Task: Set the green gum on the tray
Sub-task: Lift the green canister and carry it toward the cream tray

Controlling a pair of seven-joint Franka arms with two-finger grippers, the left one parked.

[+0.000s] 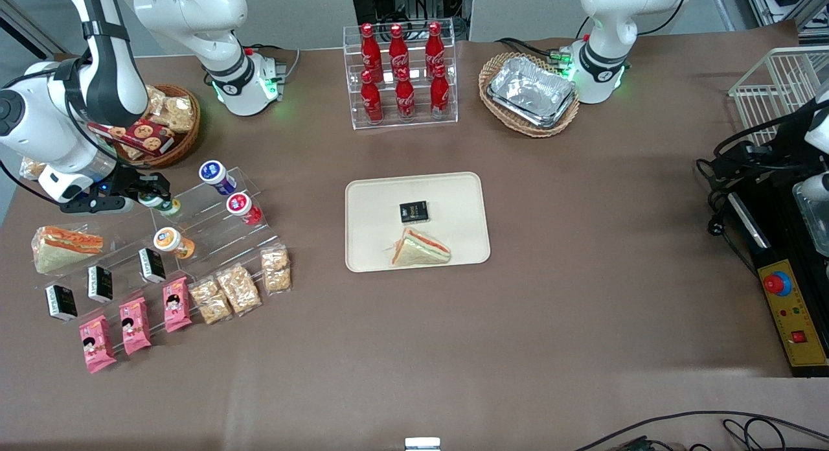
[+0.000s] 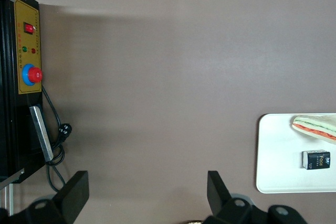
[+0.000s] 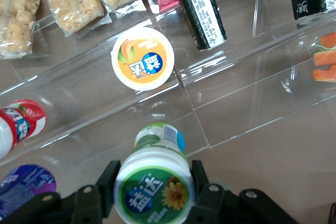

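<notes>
The green gum [image 1: 167, 205], a small canister with a green-and-white lid [image 3: 154, 188], sits between my right gripper's fingers [image 3: 108, 181] at the upper row of a clear acrylic rack [image 1: 214, 227], toward the working arm's end of the table. My gripper [image 1: 157, 199] is still open and closing on it, with a finger on each side of the lid. The cream-beige tray [image 1: 375, 205] lies flat mid-table, well away from the gripper, and also shows in the left wrist view [image 2: 275, 150]. It carries a small black box [image 1: 413, 212] and a wrapped sandwich [image 1: 420, 249].
The rack also holds a blue-lidded canister [image 1: 215, 176], a red-lidded one [image 1: 243, 207] and an orange-lidded one [image 3: 142, 58]. Black packs, pink packs and snack bags lie nearer the camera. A cola bottle stand [image 1: 400, 72] and a basket of foil trays [image 1: 531, 91] stand at the back.
</notes>
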